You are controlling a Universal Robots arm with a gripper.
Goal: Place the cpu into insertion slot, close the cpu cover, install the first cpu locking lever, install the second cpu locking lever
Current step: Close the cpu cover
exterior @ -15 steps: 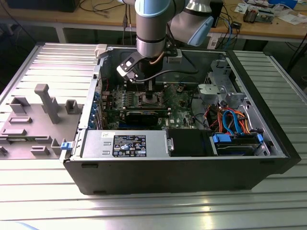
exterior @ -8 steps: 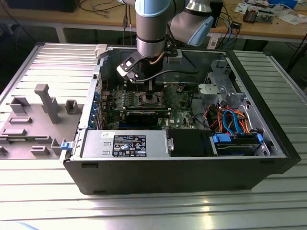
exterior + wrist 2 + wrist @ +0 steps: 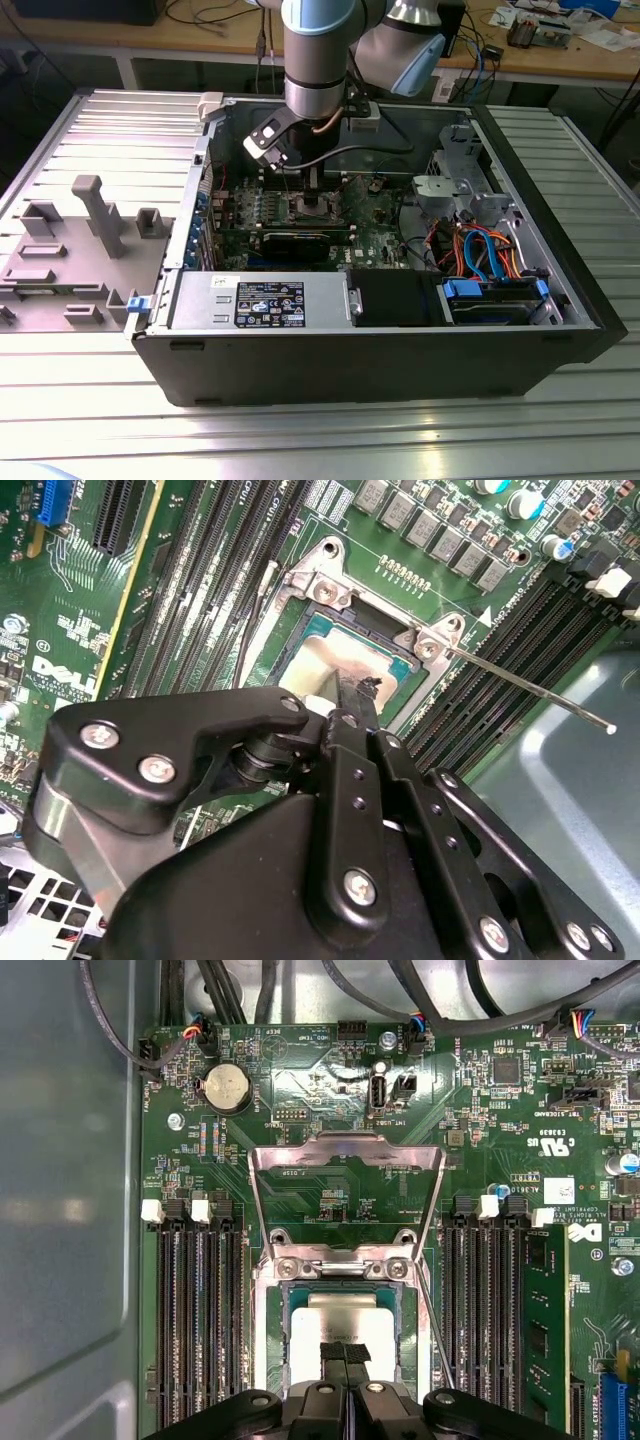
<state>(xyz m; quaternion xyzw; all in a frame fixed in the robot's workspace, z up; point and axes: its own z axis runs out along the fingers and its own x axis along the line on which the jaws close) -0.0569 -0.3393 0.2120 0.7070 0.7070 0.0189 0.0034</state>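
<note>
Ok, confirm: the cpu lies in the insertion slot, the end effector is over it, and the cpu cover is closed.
Not closed: the first wrist view shows the cpu cover swung open. The cpu does lie in the insertion slot, end effector over it.

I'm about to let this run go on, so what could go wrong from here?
1. The gripper sits just over the cpu in the slot. If the chip is not seated flat, pressure or a sideways pull could tilt it and harm the contacts.
2. The cover stands open and a lever juts out beside the slot. The gripper could snag either.
</note>
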